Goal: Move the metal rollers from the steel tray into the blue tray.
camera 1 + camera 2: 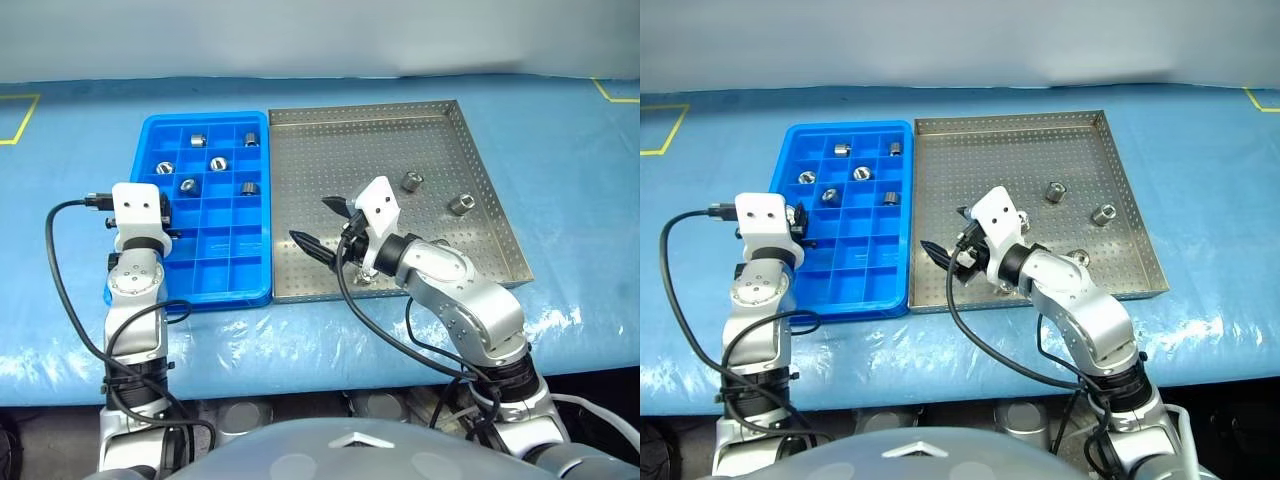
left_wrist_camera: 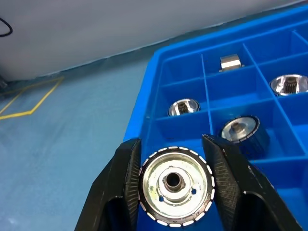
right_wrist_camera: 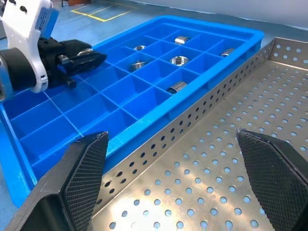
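Where the blue tray [image 1: 203, 290] and the steel tray [image 1: 380, 150] meet, their long rims touch, and most of the perforated floor lies bare. The left gripper [image 2: 175, 159] is clamped on one roller [image 2: 174, 185] over the blue tray's left edge; six rollers [image 1: 217, 164] sit in far compartments. The right gripper [image 1: 322, 227] hangs spread wide and empty above the steel tray's left half, five rollers [image 1: 411, 181] remaining there.

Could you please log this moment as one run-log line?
left hand: shut on roller, over blue tray | right hand: open, empty, over steel tray
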Robot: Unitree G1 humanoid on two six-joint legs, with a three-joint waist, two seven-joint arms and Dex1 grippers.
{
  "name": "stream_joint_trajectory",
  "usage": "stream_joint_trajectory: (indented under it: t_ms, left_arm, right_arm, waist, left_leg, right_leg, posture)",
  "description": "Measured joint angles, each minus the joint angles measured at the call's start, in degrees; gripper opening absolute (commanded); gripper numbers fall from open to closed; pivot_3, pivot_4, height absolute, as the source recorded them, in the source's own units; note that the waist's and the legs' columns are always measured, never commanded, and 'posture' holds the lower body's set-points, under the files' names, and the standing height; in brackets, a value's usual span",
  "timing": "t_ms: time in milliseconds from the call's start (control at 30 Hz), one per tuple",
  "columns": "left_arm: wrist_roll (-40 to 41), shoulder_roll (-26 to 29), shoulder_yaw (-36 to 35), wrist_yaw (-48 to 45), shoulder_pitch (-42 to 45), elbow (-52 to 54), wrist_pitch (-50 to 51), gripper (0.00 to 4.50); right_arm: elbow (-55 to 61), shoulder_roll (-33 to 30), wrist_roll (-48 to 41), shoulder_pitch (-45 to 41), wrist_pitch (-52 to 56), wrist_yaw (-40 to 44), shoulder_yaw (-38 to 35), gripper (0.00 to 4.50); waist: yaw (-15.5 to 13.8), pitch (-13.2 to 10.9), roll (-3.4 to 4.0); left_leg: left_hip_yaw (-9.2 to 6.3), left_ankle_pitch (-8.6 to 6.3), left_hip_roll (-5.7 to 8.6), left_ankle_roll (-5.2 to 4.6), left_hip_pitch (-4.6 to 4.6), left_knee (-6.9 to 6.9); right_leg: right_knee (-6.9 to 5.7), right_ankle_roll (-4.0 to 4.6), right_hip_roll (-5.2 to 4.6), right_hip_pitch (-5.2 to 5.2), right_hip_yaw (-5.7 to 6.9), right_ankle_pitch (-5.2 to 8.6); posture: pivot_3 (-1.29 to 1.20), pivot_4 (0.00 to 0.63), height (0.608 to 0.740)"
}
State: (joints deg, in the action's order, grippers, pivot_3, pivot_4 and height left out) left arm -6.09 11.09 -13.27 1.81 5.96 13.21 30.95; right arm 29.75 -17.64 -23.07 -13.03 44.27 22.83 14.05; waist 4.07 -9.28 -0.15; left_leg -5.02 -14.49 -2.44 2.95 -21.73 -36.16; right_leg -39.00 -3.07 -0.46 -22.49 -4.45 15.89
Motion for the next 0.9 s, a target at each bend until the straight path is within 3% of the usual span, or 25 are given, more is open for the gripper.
stream_joint_trajectory:
  t_ms: [267,433,600,900]
  left_arm:
    - [2.8,-1.7,-1.1,0.6,1.4,0.7,3.5,4.38]
    - [7.4,-3.9,2.1,-3.3,6.2,3.1,3.6,4.47]
    - [11.3,-2.2,10.6,-12.2,12.9,3.2,4.9,4.47]
    - [14.2,-0.8,22.1,-30.6,23.2,-15.3,1.1,4.47]
  right_arm:
    - [1.6,-0.3,0.0,0.9,0.1,-1.2,-1.3,4.5]
    - [2.3,-2.0,-0.1,1.1,0.2,-1.6,-4.2,4.5]
    - [3.7,-5.1,-0.7,3.1,1.0,-1.5,-8.5,4.5]
    - [5.1,-6.6,1.7,12.2,-1.4,-3.7,-13.2,4.5]
  waist:
    - [0.6,0.0,-0.02]
    - [-0.1,0.0,-0.05]
    - [0.5,0.0,-0.04]
    - [2.8,0.1,0.0]
  left_leg:
    - [-0.01,0.01,0.0,0.03,0.01,-0.01]
    - [-0.03,0.07,0.05,0.12,-0.05,-0.02]
    - [-0.01,0.05,0.08,0.1,-0.04,0.03]
    - [0.01,0.05,0.08,0.08,-0.08,0.04]
  right_leg:
    - [-0.02,0.0,0.01,0.0,0.0,0.0]
    - [0.02,-0.04,-0.04,0.03,0.03,-0.03]
    - [0.07,-0.05,-0.03,0.04,-0.02,-0.03]
    - [0.12,-0.06,0.0,-0.01,-0.05,-0.02]
  posture:
    - [-0.07,0.15,0.74]
    - [-0.07,0.15,0.74]
    - [-0.11,0.15,0.74]
    - [-0.24,0.15,0.74]
